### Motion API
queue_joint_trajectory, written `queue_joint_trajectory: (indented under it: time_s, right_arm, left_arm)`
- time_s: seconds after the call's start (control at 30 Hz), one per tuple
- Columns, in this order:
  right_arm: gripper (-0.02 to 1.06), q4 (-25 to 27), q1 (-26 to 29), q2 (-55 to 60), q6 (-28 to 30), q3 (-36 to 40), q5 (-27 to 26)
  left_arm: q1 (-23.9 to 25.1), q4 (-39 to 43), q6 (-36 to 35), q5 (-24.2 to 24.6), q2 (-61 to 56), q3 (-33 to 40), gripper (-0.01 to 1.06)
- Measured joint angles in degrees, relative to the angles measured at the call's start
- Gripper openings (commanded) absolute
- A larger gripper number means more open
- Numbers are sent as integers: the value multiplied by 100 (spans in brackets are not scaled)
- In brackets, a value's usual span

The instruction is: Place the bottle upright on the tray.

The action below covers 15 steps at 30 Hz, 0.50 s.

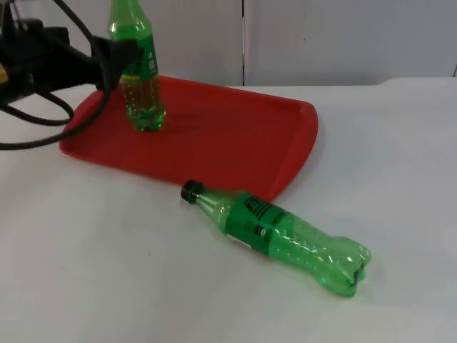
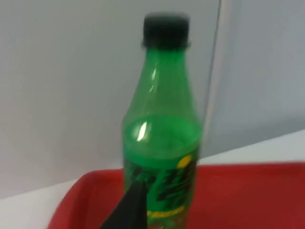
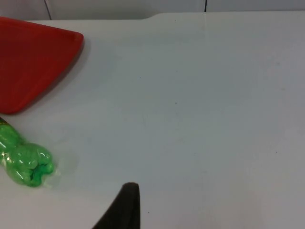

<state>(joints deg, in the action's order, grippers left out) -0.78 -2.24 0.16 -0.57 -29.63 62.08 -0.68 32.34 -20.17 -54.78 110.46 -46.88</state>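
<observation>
Presently, one green bottle (image 1: pixel 141 71) stands upright on the red tray (image 1: pixel 228 136), toward the tray's far left part, cap up, with the left gripper (image 1: pixel 128 53) right against its label at mid-height. Whether that gripper's fingers are closed on the bottle or parted beside it cannot be determined; the left wrist view shows only one fingertip low in front of the label. A second green bottle (image 1: pixel 278 232) lies on its side on the white table (image 1: pixel 107 271), just off the tray's near edge, cap pointing toward the tray. The right gripper (image 3: pixel 125 210) waits above bare table, near that bottle's base; its state cannot be told either.

Risk assessment: the upright bottle is tall, narrow and apparently light. Any sideways drag as the left gripper pulls away could topple it. The lying bottle is round and may roll if nudged.
</observation>
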Motion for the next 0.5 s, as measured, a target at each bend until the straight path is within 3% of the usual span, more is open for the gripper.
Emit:
queue_joint_trajectory:
  time_s: [0.27,0.5]
  right_arm:
    - [105,0,0,0,0,0,0]
    - [105,0,0,0,0,0,0]
  left_arm:
    - [0,1220,-1330,372,-1098,73,105]
    - [0,1585,-1939,1522,-2303,78,105]
